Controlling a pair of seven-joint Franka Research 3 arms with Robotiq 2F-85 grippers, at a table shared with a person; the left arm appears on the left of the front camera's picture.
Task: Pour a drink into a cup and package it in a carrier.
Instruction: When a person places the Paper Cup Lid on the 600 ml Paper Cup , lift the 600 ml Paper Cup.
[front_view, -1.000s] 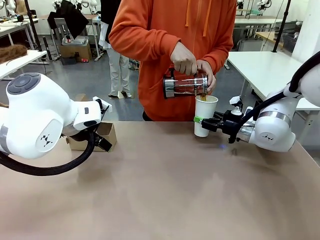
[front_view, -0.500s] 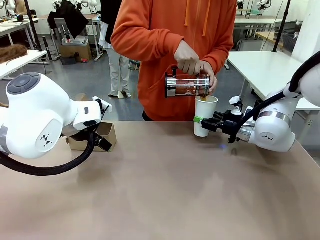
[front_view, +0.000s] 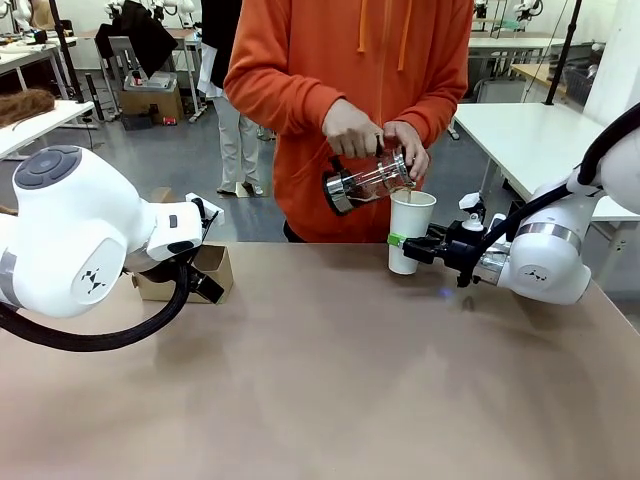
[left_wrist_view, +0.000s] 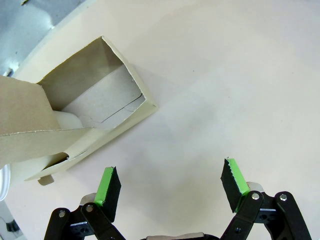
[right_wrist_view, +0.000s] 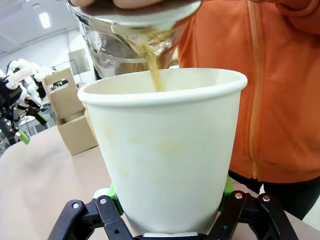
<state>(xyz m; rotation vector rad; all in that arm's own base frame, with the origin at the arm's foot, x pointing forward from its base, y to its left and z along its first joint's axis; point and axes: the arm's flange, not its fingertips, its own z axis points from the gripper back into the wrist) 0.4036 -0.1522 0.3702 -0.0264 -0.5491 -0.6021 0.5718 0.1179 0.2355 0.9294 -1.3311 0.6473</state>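
A person in an orange hoodie holds a glass press pot (front_view: 366, 181) with both hands over the open-topped white cup (front_view: 411, 228). A thin brown stream of the drink (right_wrist_view: 155, 70) falls from the pot (right_wrist_view: 125, 35) into the cup (right_wrist_view: 165, 150). My right gripper (front_view: 402, 243) is shut on the cup's lower part, which stands on the table; its green pads (right_wrist_view: 114, 193) press both sides. The brown cardboard carrier (front_view: 214, 266) sits at the far left, and my left gripper (left_wrist_view: 171, 180) hovers open just beside the carrier (left_wrist_view: 95, 100), holding nothing.
The brown table (front_view: 330, 380) stretches wide between the arms and the front edge. My left arm's white body (front_view: 80, 240) bulks over the left side. The carrier (right_wrist_view: 70, 117) shows behind the cup in the right wrist view. Other tables stand farther back.
The person has swung the press pot from level to slanted, its left end now lower, while the drink still runs. Both arms and the cup have stayed put.
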